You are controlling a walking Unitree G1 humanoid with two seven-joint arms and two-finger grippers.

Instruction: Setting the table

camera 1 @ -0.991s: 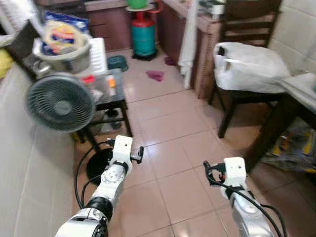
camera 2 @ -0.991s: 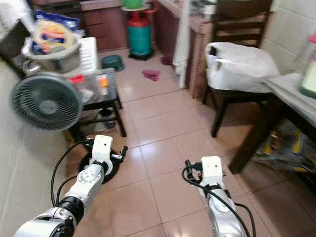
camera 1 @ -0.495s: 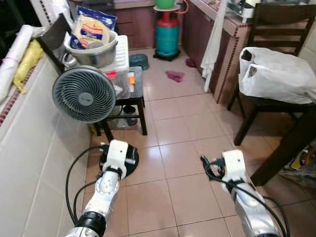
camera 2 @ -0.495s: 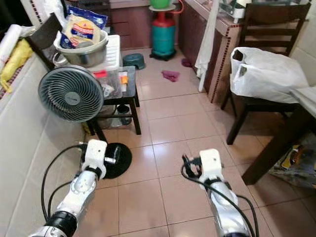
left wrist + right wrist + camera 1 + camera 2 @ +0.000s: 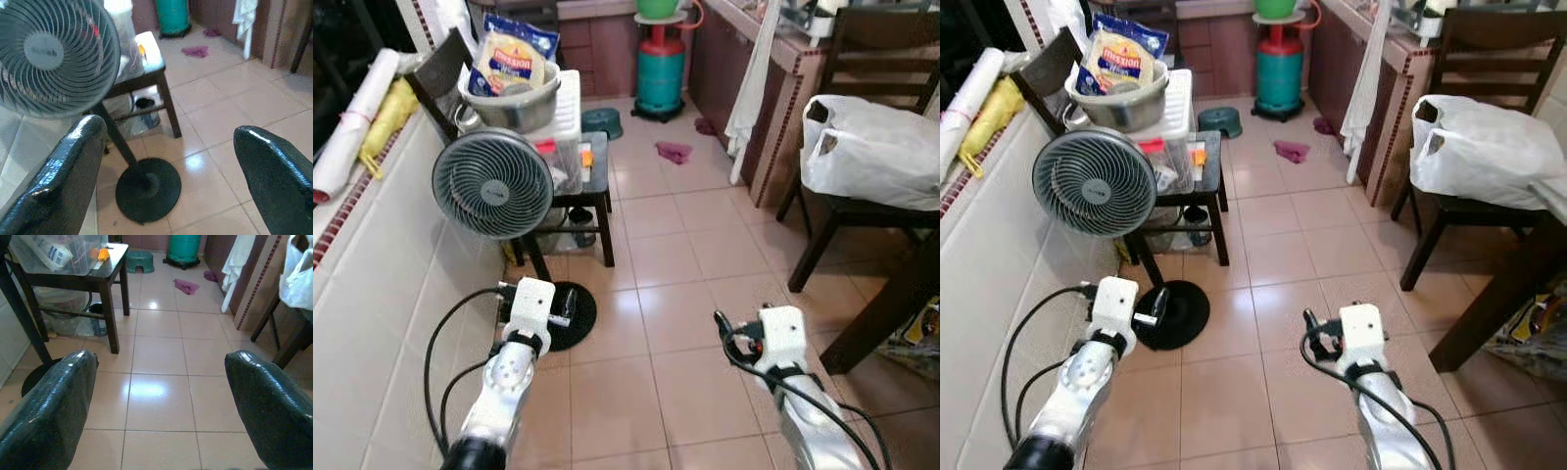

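Observation:
I stand on a tiled kitchen floor with both arms held out low in front of me. The left gripper (image 5: 168, 129) is open with nothing between its fingers, and it points at the black base (image 5: 146, 188) of a standing fan. My right gripper (image 5: 161, 357) is open too and empty, hovering over bare floor tiles. A dark wooden table (image 5: 1494, 304) shows just its corner and leg at the right edge. I make out no dishes or cutlery.
A grey standing fan (image 5: 494, 184) is close on my left by a white tiled wall. Behind it a dark chair carries a metal bowl (image 5: 514, 93) and boxes. A chair with a white bag (image 5: 871, 147) stands right; a green gas cylinder (image 5: 661, 73) stands far back.
The whole view has swung left and sharpened, so the fan and chair sit further right in the picture. Both arms keep the same outstretched pose.

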